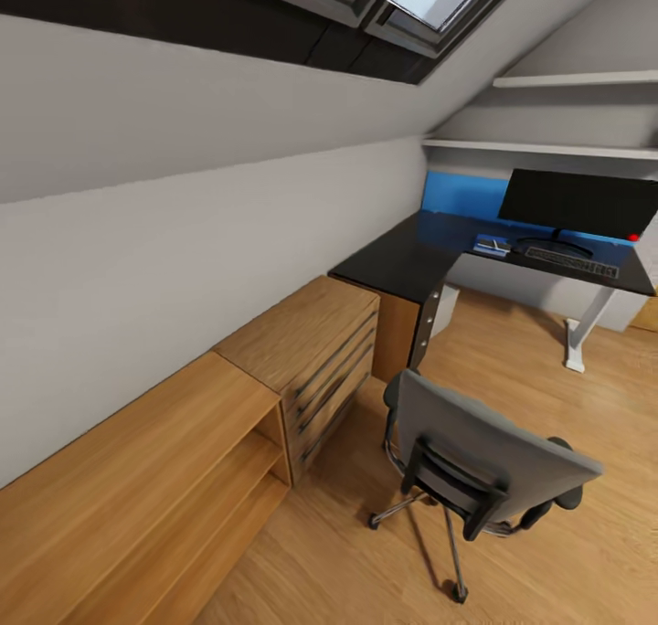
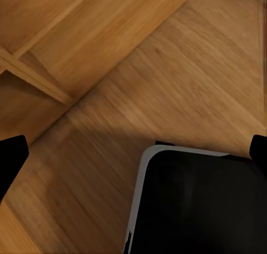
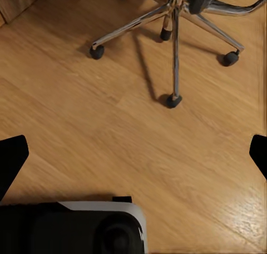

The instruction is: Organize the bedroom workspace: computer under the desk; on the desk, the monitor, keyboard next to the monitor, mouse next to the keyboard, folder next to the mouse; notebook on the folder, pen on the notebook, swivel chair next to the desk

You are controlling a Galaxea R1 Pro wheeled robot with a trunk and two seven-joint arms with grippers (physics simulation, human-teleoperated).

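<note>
Head view: swivel chair (image 1: 484, 465) at lower centre-right, backrest toward camera, on wood floor (image 1: 548, 378), well apart from black desk (image 1: 411, 259) at upper right. On desk: monitor (image 1: 576, 203), keyboard (image 1: 571, 261) in front of it, blue folder (image 1: 492, 245) just left of keyboard. Wooden dresser (image 1: 311, 342) along left wall. Wrist views: left gripper (image 2: 133, 156) & right gripper (image 3: 133, 154) jaws wide apart, holding nothing; chair's chrome base (image 3: 175, 20) at top of right wrist frame.

Black desk (image 1: 411, 259) bearing monitor (image 1: 578, 202), keyboard (image 1: 571, 260)
</note>
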